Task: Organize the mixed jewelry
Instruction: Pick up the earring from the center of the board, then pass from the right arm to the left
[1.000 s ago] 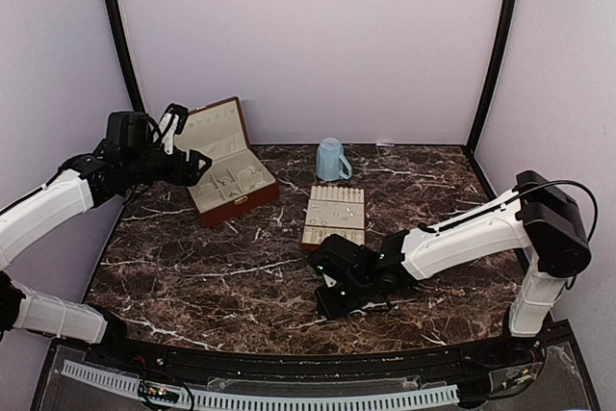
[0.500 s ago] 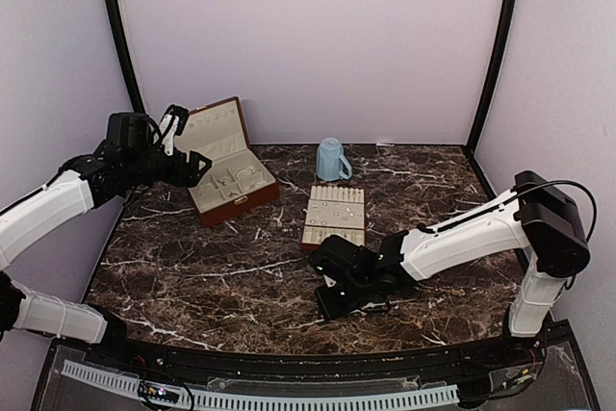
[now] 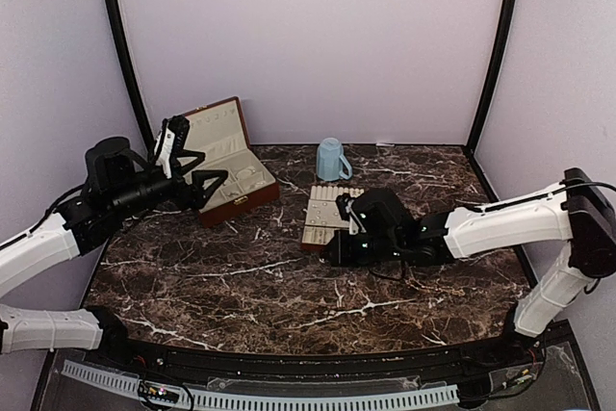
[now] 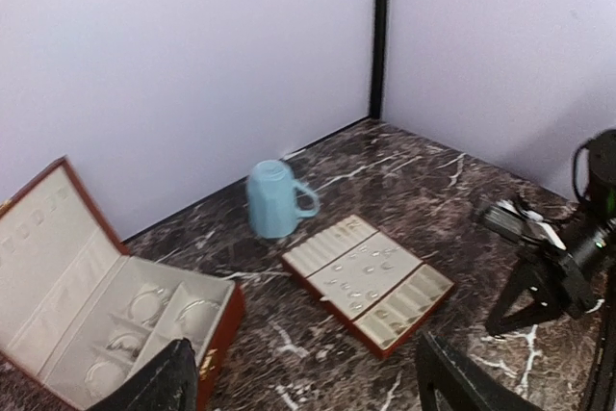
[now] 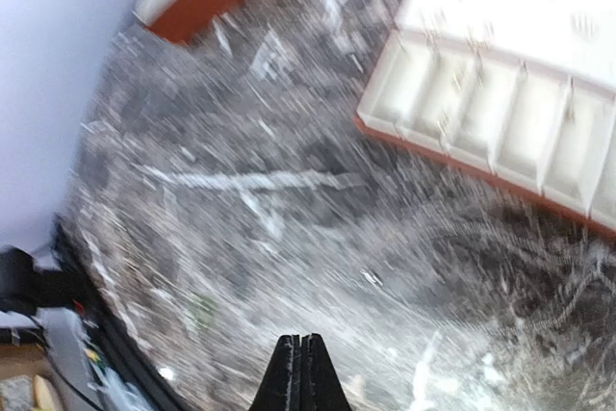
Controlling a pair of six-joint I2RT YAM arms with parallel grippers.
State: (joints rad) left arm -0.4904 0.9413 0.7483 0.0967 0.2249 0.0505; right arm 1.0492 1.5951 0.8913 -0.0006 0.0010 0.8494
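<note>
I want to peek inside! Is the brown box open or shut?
Open. The box has its lid tipped back, so the cream lining and little compartments show.

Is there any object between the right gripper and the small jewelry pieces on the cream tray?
Nothing visible does. The right gripper, jaws shut, hovers off the near edge of the tray. Only the tray's own slotted row lies before the jewelry pieces in its middle. The blue mug stands beyond the tray.

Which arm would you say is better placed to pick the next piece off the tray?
Right, probably: the right gripper, though shut, sits at the near corner of the tray, while the left gripper hovers open by the box, farther away.
</note>
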